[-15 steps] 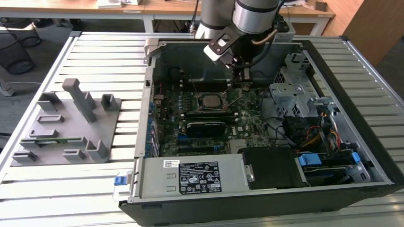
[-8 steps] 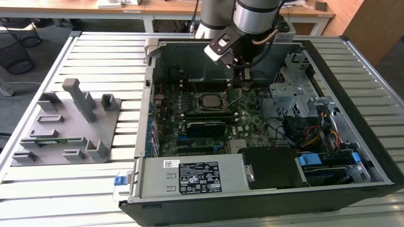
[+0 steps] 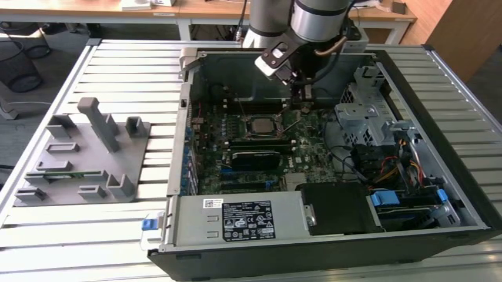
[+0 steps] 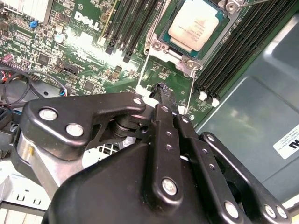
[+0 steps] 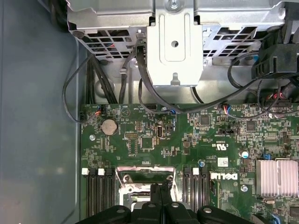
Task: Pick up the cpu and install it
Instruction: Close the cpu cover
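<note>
Fixture (image 3: pixel 82 153) of grey plastic lies on the slatted table (image 3: pixel 117 70) at the exterior view's left, and a thin green memory stick (image 3: pixel 69 174) rests in one of its slots. Beside it, toward the middle, stands the open computer case (image 3: pixel 314 261), with its green motherboard (image 3: pixel 211 126) laid bare and a labelled power supply (image 3: pixel 235 218) along the near wall.

The cpu (image 3: pixel 261 126) sits flat in the socket (image 4: pixel 164 38) near the middle of the board, silver top up. In the second wrist view the cpu (image 4: pixel 198 29) lies square inside the dark frame, between rows of black memory slots.

Just to the exterior view's right of the cpu, the arm (image 3: pixel 318 17) reaches down into the case. Its gripper (image 3: pixel 304 107) hangs close over the board, apart from the chip. In both wrist views the black fingers (image 4: pixel 162 100) (image 5: pixel 160 193) are pressed together with nothing between them, and their tip is at the edge of a bare metal frame (image 5: pixel 126 175) next to the socket.

Further right, a grey drive cage (image 3: pixel 365 114) and bundled cables fill the case's side.
</note>
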You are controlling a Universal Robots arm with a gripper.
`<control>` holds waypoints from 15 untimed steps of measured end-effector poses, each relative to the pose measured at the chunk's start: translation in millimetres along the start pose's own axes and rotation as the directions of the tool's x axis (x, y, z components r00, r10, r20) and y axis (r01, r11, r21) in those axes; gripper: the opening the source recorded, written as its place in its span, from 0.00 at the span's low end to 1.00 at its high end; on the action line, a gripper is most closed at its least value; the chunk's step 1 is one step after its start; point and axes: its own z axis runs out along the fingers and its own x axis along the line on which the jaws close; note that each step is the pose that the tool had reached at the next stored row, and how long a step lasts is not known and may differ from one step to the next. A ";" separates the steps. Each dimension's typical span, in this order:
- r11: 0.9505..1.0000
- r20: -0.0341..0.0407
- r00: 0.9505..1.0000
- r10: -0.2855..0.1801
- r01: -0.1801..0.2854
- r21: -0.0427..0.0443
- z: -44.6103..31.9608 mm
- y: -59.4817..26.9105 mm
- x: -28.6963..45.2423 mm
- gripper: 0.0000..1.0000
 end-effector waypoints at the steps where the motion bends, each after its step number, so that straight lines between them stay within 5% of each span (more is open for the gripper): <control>1: 1.000 0.000 1.000 0.000 0.000 0.000 0.1 0.7 0.0 0.11; 15: 1.000 0.000 1.000 0.000 0.000 0.000 1.2 6.3 0.0 0.11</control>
